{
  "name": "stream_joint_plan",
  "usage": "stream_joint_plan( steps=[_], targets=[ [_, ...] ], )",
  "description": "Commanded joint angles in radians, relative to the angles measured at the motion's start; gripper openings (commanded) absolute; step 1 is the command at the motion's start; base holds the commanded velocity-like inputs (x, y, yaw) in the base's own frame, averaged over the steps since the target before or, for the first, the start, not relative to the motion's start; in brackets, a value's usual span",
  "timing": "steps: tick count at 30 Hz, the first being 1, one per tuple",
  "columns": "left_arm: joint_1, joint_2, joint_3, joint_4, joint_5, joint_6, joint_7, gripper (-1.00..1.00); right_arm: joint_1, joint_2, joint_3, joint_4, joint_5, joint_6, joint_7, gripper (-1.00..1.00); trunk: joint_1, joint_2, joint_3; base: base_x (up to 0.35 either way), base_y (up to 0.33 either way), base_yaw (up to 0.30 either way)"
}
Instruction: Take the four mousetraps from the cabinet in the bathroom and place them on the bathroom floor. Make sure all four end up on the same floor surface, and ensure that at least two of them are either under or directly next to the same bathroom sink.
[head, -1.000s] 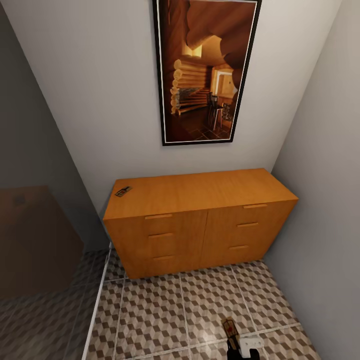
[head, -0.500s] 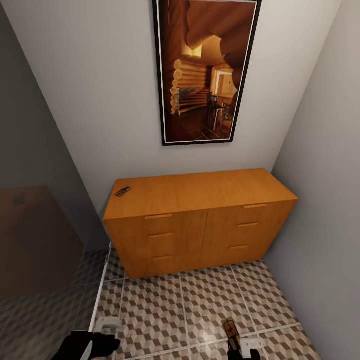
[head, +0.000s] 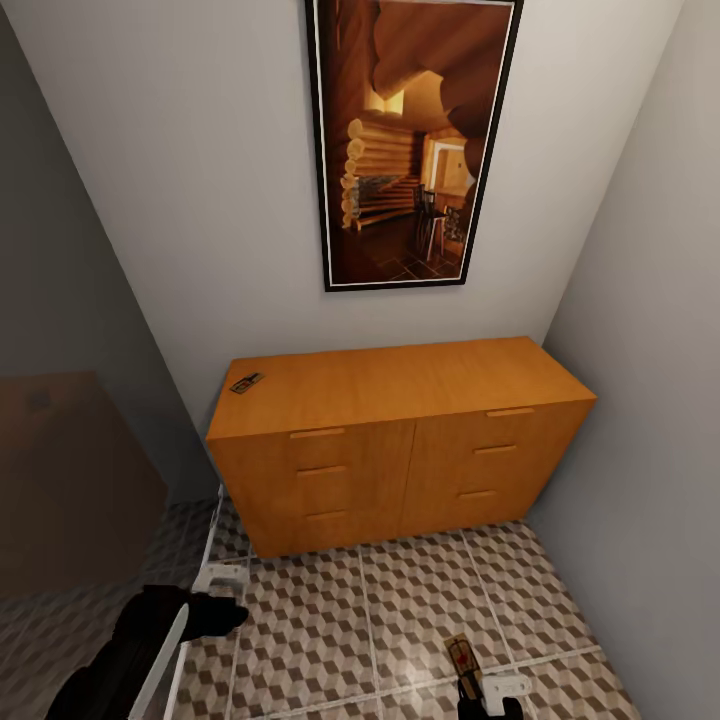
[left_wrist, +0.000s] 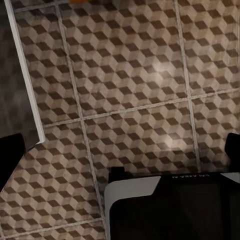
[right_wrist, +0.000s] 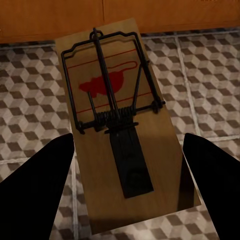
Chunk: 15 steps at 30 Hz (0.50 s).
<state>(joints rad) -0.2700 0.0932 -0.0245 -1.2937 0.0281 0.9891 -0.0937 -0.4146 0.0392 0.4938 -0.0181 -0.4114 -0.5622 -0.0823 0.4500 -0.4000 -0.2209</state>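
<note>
The orange-brown cabinet (head: 400, 440) stands against the far wall with all its drawers closed. One mousetrap (head: 246, 382) lies on its top near the back left corner. My right gripper (head: 478, 690) sits low over the cube-patterned bathroom floor (head: 330, 620), shut on a second mousetrap (head: 459, 655). In the right wrist view that mousetrap (right_wrist: 117, 125) fills the gap between the dark fingers (right_wrist: 35, 195), red spot up. My left gripper (head: 225, 600) hangs over the floor at the lower left; the left wrist view has its fingers (left_wrist: 10, 157) wide apart, open and empty, over tiles (left_wrist: 130, 75).
A tall framed picture (head: 415, 140) hangs above the cabinet. Grey walls close in on the right (head: 650, 400). A glass partition (head: 70, 480) with a white floor strip (head: 205, 560) bounds the left, just beside my left arm.
My left arm has come up into view at the lower left and moved forward along the white strip. The right gripper and its mousetrap have stayed put.
</note>
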Motion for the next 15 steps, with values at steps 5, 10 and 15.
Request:
stream_joint_plan(
  steps=[5, 10, 15],
  targets=[
    [-0.002, 0.005, 0.001, -0.054, -0.005, 0.006, 0.0, 1.0, 0.0, 0.0, 0.001, 0.0, 0.0, 0.0, -0.002, -1.0, 0.0, 0.0, 0.0, 0.0, 0.0, 0.0],
    [-0.016, 0.008, 0.001, -0.128, -0.005, 0.015, 0.0, 1.0, 0.0, 0.001, 0.001, 0.0, 0.0, 0.001, -0.003, -1.0, 0.0, 0.0, 0.0, 0.0, 0.0, 0.0],
    [-0.163, 0.007, 0.002, -0.117, -0.001, 0.023, 0.0, 1.0, 0.0, 0.002, 0.0, 0.0, -0.001, 0.002, -0.005, -1.0, 0.0, 0.0, 0.0, 0.0, 0.0, 0.0]
  ],
)
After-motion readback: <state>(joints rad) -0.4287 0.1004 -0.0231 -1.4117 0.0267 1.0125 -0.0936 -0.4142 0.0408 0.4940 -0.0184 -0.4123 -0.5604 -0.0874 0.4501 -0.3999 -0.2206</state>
